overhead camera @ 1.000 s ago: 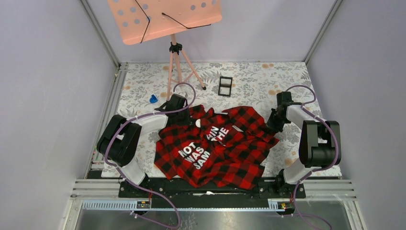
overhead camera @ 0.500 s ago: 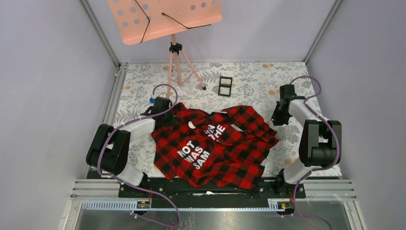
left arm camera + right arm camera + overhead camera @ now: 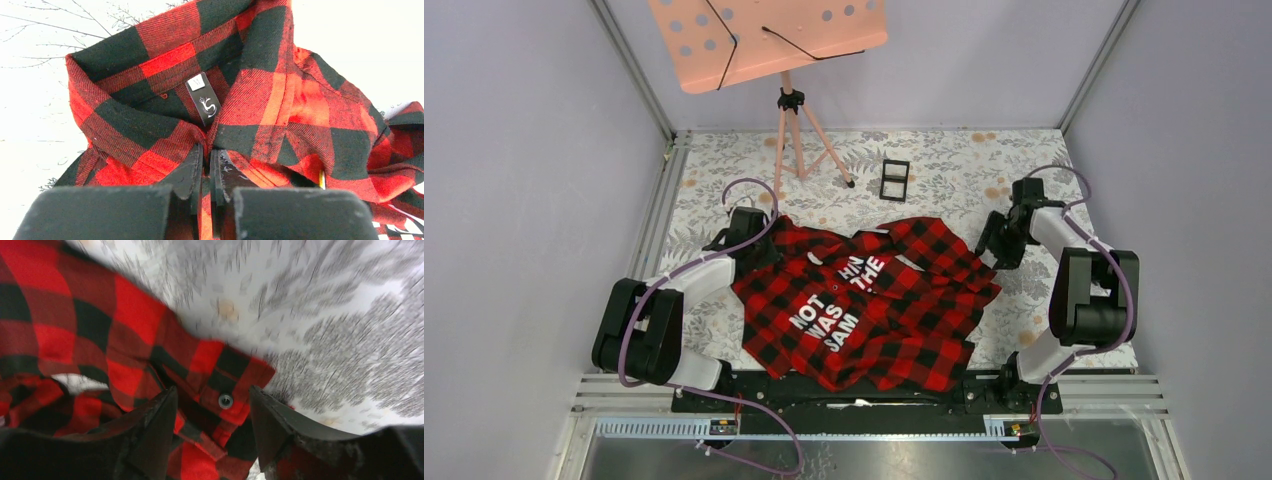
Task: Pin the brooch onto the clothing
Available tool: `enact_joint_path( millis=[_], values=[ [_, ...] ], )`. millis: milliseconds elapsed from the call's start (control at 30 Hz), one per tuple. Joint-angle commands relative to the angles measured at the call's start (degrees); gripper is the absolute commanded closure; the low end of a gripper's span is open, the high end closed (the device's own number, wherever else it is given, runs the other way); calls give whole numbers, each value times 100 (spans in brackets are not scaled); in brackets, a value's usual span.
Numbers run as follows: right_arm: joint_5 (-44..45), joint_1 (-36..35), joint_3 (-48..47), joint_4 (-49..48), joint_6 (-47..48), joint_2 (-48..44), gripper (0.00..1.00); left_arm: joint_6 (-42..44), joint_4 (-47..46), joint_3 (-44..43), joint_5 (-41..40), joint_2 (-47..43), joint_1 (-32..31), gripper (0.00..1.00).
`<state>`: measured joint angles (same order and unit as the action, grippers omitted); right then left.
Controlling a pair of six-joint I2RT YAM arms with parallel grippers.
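Note:
The clothing (image 3: 894, 320), a red-and-black check shirt with white letters, lies crumpled mid-table. My left gripper (image 3: 759, 245) is at its left collar edge. In the left wrist view this gripper (image 3: 207, 150) is shut on a fold of the shirt (image 3: 280, 100) just below the black neck label (image 3: 206, 102). My right gripper (image 3: 994, 245) hangs open over the shirt's right edge. In the right wrist view its jaws (image 3: 212, 390) straddle a sleeve cuff (image 3: 225, 375) that carries a small grey round stud (image 3: 225, 400). I cannot tell whether that stud is the brooch.
A pink music stand (image 3: 764, 40) on a tripod (image 3: 794, 140) stands at the back left. A small black square frame (image 3: 894, 180) lies behind the shirt. Grey walls close in on both sides of the floral table cover (image 3: 984, 160).
My left gripper shut on the collar and dragged it left, shifting the shirt's left side that way. My right gripper moved back and up a little, and its jaws opened.

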<state>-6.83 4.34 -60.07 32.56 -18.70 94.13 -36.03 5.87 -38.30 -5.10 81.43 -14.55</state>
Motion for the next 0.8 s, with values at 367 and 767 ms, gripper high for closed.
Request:
enact_joint_path(
  millis=[367, 767],
  values=[
    [-831, -657, 956, 280, -88, -753, 53, -141, -320, -12, 106, -219, 83, 100],
    [1730, -493, -1085, 559, 46, -115, 100, -93, -250, 227, 74, -532, 438, 100]
  ],
)
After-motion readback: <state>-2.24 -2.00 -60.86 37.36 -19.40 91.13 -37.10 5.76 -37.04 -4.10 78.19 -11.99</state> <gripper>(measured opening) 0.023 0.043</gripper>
